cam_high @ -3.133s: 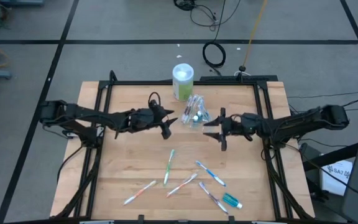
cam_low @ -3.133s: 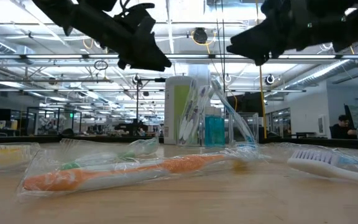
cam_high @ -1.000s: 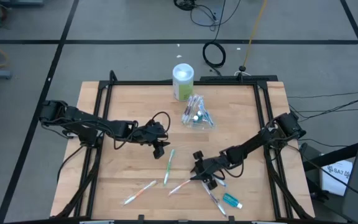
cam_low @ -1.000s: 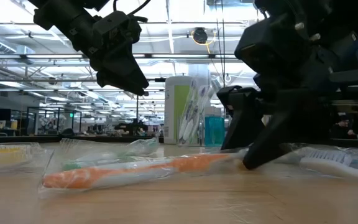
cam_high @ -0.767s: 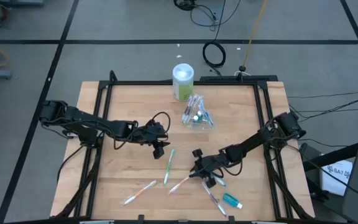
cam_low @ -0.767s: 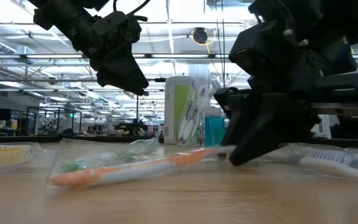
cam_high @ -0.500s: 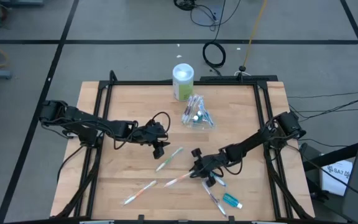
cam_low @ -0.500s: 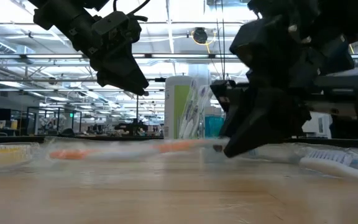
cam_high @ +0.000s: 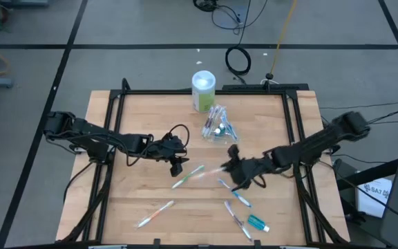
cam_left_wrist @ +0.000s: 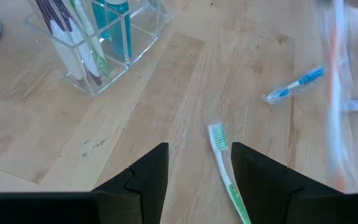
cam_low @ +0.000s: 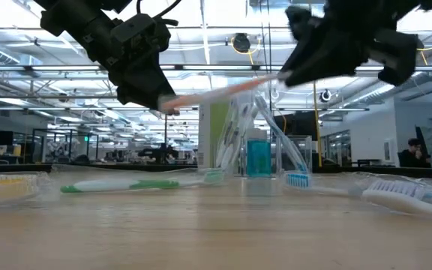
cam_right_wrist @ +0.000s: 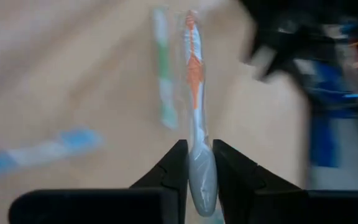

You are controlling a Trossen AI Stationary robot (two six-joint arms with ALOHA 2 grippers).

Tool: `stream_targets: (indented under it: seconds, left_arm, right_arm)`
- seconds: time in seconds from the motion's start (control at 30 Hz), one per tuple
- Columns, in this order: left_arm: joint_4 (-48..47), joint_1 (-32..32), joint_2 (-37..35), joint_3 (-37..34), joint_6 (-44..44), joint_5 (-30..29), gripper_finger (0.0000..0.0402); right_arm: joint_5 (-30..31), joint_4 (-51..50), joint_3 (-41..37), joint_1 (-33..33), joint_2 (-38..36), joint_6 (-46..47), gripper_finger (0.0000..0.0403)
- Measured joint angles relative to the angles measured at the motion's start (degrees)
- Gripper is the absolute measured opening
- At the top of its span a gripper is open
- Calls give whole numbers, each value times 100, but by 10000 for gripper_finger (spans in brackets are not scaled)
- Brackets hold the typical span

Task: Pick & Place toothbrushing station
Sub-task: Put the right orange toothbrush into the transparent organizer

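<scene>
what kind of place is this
Probably a robotics lab in a large open-plan workspace: a wooden table on a grey floor, cables behind it, and ceiling light strips over distant desks.

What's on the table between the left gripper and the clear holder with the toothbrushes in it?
Only bare wood shows between the left gripper and the clear holder in the high view. The green toothbrush lies on the gripper's other side.
</scene>
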Motion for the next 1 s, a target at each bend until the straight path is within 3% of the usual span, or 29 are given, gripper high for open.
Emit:
stream_targets:
  seconds: [0.3,0.37,0.47,0.6,0.83,1.0]
  left_arm:
    - [18,136,0,0,139,-20,182]
    - [80,183,2,0,154,-190,182]
    - [295,269,2,0,172,-479,182]
    - [802,446,2,0,201,-420,182]
    - [1353,872,-60,7,-43,292,182]
    - [2240,1092,60,17,-41,1721,182]
  right_arm:
    - [1440,-934,0,-443,-1598,-2396,46]
    - [1299,-923,0,-592,-1808,-2498,46]
    - [504,-939,0,-765,-1928,-2296,46]
    - [151,-962,-90,-797,-1877,-2264,47]
    - [-115,-927,-561,-747,-1634,-2825,47]
    - [-274,4,-921,-770,-1301,-3254,48]
